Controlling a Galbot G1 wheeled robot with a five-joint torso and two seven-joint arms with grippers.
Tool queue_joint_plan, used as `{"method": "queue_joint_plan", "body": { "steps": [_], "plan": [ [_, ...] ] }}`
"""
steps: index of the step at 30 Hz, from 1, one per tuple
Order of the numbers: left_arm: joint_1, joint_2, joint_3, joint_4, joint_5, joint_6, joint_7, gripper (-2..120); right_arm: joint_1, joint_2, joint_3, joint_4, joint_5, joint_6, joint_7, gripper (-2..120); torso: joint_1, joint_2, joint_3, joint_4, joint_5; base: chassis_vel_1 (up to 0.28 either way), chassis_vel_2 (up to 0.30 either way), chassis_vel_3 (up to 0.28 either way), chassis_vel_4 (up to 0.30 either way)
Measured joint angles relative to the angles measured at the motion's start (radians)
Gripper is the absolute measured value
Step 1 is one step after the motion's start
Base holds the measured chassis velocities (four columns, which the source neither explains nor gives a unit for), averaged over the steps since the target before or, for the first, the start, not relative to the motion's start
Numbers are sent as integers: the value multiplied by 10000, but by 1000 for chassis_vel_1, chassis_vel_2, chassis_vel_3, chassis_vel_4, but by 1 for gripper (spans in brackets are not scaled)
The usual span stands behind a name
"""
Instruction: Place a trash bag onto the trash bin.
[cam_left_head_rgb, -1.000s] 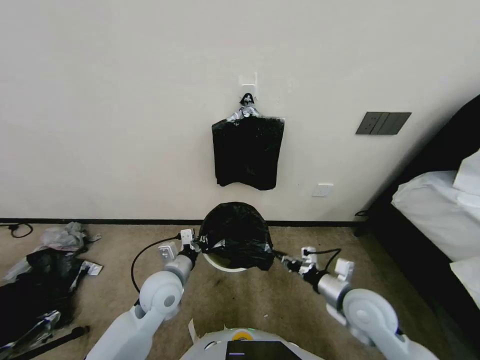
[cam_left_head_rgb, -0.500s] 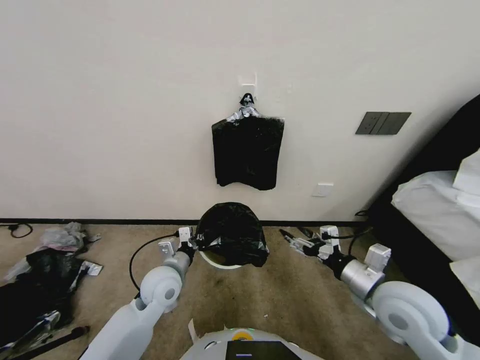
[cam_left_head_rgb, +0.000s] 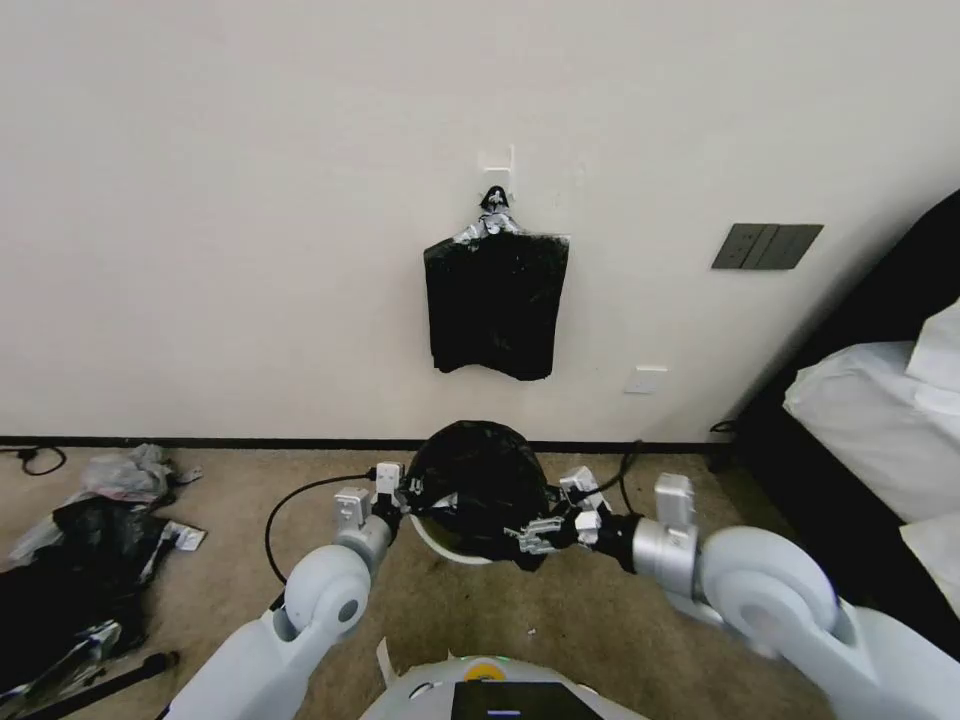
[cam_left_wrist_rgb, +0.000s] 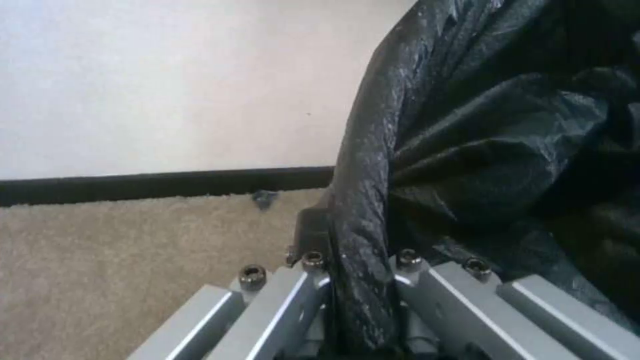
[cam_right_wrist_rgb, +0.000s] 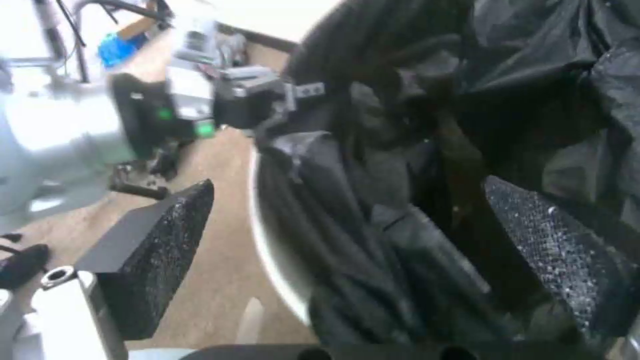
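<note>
Left gripper (cam_left_head_rgb: 412, 492) clamped tight on a pleat of the trash bag (cam_left_head_rgb: 478, 478) at the bin's left side; in the left wrist view the black film (cam_left_wrist_rgb: 363, 280) runs straight down between the closed fingers. Right gripper (cam_left_head_rgb: 540, 535) sitting at the near-right edge of the bag, jaws spread wide with the two textured pads (cam_right_wrist_rgb: 160, 250) either side of bunched film and nothing pinched yet. One pad outside the cream rim of the trash bin (cam_right_wrist_rgb: 267, 235), the other buried against the crumpled plastic.

Bag itself draped over the bin on the carpet by the wall, hanging down inside it as an open liner, with a sliver of white rim (cam_left_head_rgb: 445, 548) showing at the front. So hem probably not folded over the near side.

Tips for doing this bit well, just opinion: grab one layer of the hem, not a whole wad, otherwise mouth won't open. Best to close the right jaws low on the edge, then pull outward and down over the rim while the left side anchors. Slow and gentle, since thin film tears easily and a light bin probably tips or slides on carpet if tugged sideways.
</note>
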Motion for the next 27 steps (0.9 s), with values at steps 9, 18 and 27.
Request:
{"method": "queue_joint_plan", "body": {
  "steps": [9,18,27],
  "plan": [
    [209,84,-19,-241,284,10,191,1,870,-380,-1164,-639,177,-330,28,97,0,-1,0,-1,-3,0,0,0,0],
    [311,-32,-18,-368,393,10,217,1,1142,-801,-1549,-719,158,-433,140,76,0,0,0,-1,-3,0,0,0,0],
    [306,-192,69,-385,482,9,221,1,1592,-882,-2039,-866,401,-523,290,43,0,0,0,0,-3,0,0,0,0]
  ]
}}
